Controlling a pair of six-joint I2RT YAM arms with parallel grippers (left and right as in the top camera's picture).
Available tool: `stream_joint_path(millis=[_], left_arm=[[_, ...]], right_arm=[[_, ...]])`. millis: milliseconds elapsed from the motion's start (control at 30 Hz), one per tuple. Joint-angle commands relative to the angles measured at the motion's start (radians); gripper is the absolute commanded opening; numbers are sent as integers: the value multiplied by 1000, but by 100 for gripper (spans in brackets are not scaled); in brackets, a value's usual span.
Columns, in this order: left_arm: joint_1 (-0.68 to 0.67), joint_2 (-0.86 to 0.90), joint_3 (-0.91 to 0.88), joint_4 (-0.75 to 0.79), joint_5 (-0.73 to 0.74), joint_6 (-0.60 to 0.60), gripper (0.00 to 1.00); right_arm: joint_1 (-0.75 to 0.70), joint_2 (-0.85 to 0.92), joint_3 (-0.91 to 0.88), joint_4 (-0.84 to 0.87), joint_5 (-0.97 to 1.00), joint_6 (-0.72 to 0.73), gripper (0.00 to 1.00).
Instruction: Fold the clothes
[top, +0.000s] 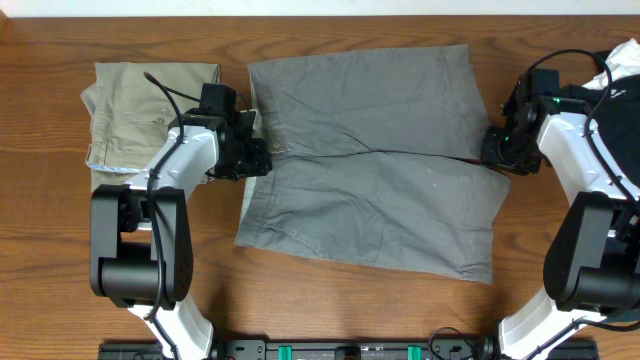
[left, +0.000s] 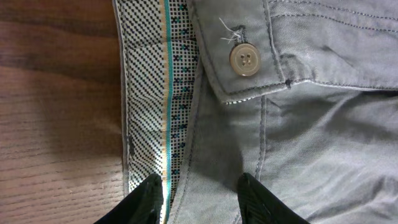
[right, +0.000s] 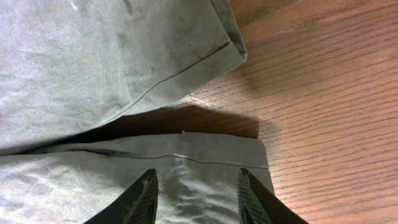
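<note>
Under the left jaws, partly open and empty, lies the waistband (left: 149, 93) of the grey shorts (top: 370, 190); the right jaws, likewise parted and empty, straddle a leg hem (right: 205, 148).

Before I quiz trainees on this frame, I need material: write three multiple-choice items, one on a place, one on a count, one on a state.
1. Where on the grey shorts is the left tool? A waistband B leg hem C back pocket
2. How many buttons show in the left wrist view? A none B one C three
3. The shorts lie: A spread flat B rolled up C hanging off the table
Key: 1 A, patterned lining beside its fingers; 2 B, one on the tab; 3 A, both legs laid out.
</note>
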Motion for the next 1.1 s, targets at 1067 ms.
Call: stream_joint_path(millis=[1067], left_arm=[[40,46,-5,29,132,173,42]], right_arm=[[-5,-1,7,-2,11,-12,45]])
